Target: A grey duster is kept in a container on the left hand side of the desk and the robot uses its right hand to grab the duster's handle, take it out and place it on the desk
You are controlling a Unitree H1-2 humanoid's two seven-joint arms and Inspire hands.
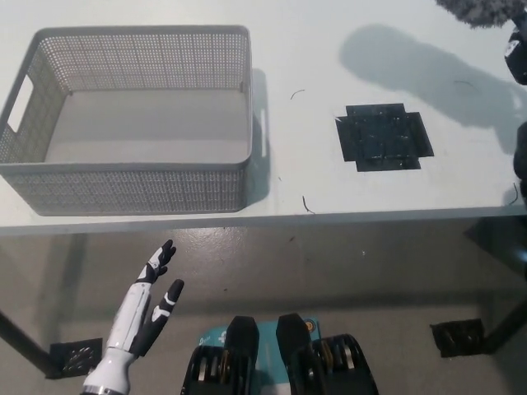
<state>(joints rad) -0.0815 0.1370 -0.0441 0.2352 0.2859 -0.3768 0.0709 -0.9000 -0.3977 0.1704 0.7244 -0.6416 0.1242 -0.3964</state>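
Note:
The grey fluffy duster point(482, 10) hangs in the air at the picture's top right corner, only its lower edge showing, and throws a broad shadow on the white desk point(313, 99). Just below it, at the right edge, a sliver of my black right hand point(520, 51) shows; the duster's handle is out of view, and the hand seems shut on it. The grey mesh container point(132, 177) on the left of the desk holds nothing. My white left hand point(146, 311) rests open below the desk's front edge at lower left.
A black taped patch point(384, 137) lies flat on the desk right of the middle. The desk's front edge runs across the picture, with grey floor below it. A few dark threads lie on the desk between container and patch.

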